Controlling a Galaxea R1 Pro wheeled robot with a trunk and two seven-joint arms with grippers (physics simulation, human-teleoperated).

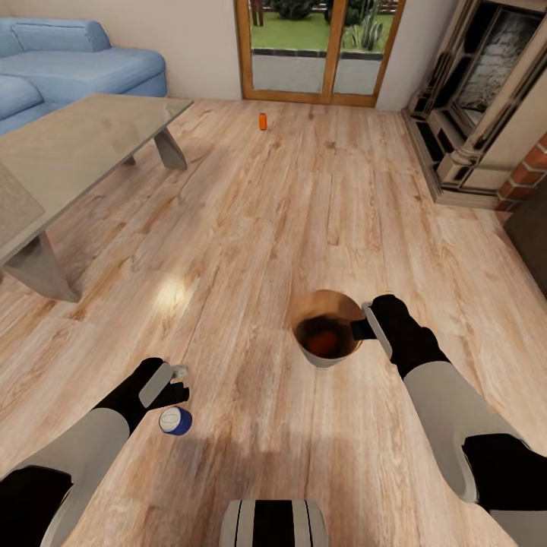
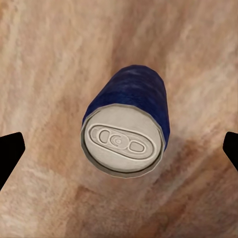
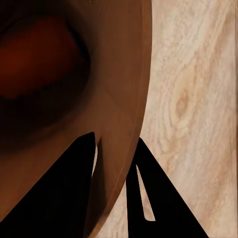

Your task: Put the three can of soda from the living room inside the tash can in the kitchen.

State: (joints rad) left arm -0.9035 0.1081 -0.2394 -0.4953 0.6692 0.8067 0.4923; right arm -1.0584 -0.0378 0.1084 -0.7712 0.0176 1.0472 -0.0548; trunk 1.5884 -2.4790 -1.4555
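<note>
A dark blue can of soda [image 1: 175, 420] with a pale top [image 2: 122, 142] stands upright on the plank floor. My left gripper [image 1: 171, 380] hovers just above it, open, its black fingertips [image 2: 11, 151] wide apart on either side of the can. My right gripper [image 1: 365, 324] is shut on the rim of the tash can [image 1: 329, 359], one finger inside the wall [image 3: 119, 74] and one outside. An orange can [image 1: 325, 343] lies inside the bin, seen as a dim orange shape [image 3: 34, 54] in the right wrist view. Another orange can [image 1: 263, 121] stands far off on the floor near the glass doors.
A glass-topped low table [image 1: 76, 152] fills the left side, with the light blue sofa [image 1: 76, 64] behind it. The brick fireplace [image 1: 486, 99] stands at the right and the wood-framed glass doors [image 1: 319, 49] at the back. Open plank floor [image 1: 289, 220] lies between them.
</note>
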